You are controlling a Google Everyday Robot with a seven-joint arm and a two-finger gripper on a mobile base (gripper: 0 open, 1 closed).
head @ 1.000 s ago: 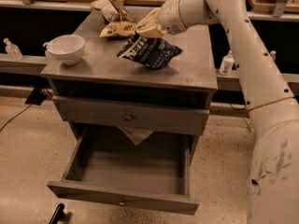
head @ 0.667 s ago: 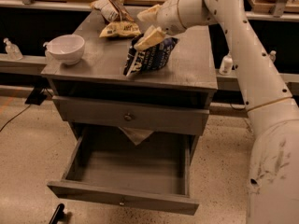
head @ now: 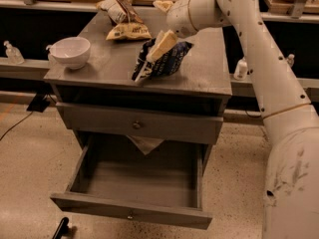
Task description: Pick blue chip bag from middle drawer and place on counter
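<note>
The arm (head: 259,59) reaches in from the right and bends across the back of the surface (head: 209,76). The end effector (head: 159,48) is low over the middle of the surface, at the top of the blue bag (head: 170,63). Its pale fingers (head: 163,41) are spread wide open at the bag's upper edge.

The blue bag is on the surface, not in the drawer (head: 134,212). It leans left and toward the front, with its lower corner touching the top close to the front edge and its crinkled body propped up behind.

To the left, the white bowl (head: 70,51) sits near the left edge, well apart from the bag. Behind the bag lies the yellow bag (head: 128,32), flat on the surface, and behind that the striped bag (head: 117,9) sits at the far edge.

Down below, the drawer is pulled far out toward the camera, showing its gray floor and a small knob on the front panel. Above it, the upper drawer (head: 99,121) is pushed in, knob at centre. A pale scrap (head: 144,144) hangs just under that upper front, at the back of the open box.
</note>
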